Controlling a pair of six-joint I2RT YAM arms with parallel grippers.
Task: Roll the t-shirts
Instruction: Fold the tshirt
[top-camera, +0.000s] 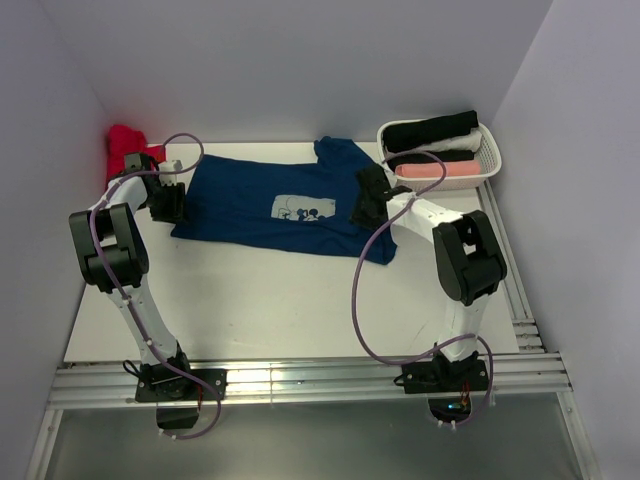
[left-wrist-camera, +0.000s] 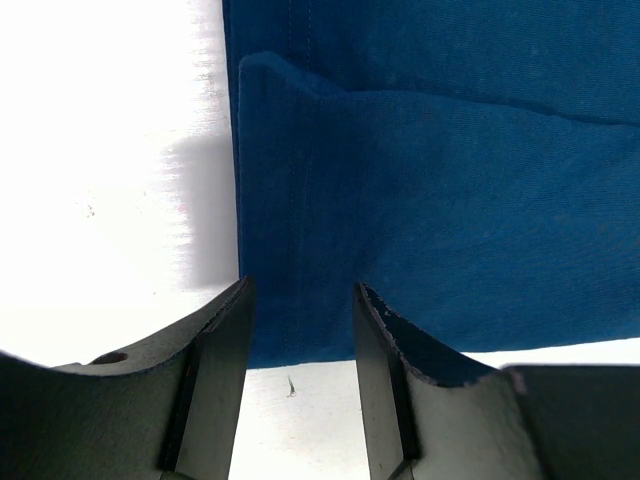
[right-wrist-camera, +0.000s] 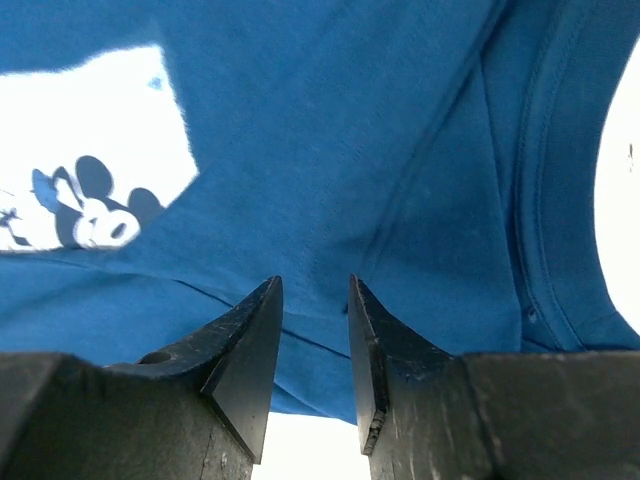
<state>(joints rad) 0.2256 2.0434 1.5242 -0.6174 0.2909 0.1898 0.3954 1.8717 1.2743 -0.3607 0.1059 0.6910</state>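
While the navy t-shirt (top-camera: 260, 205) lies partly folded across the middle of the table (top-camera: 280, 300), print (top-camera: 305, 208) up, nothing is gripped. The left gripper (left-wrist-camera: 300, 290) is held with jaws apart over the shirt's hem edge. The right gripper (right-wrist-camera: 315, 285) is likewise parted above the cloth beside the collar, and no fold is pinched. Farther back, a red t-shirt (top-camera: 125, 140) is bunched in the left corner. A black roll (top-camera: 430, 130) and a pink roll (top-camera: 435, 172) are packed into a white basket (top-camera: 490, 150) at the right.
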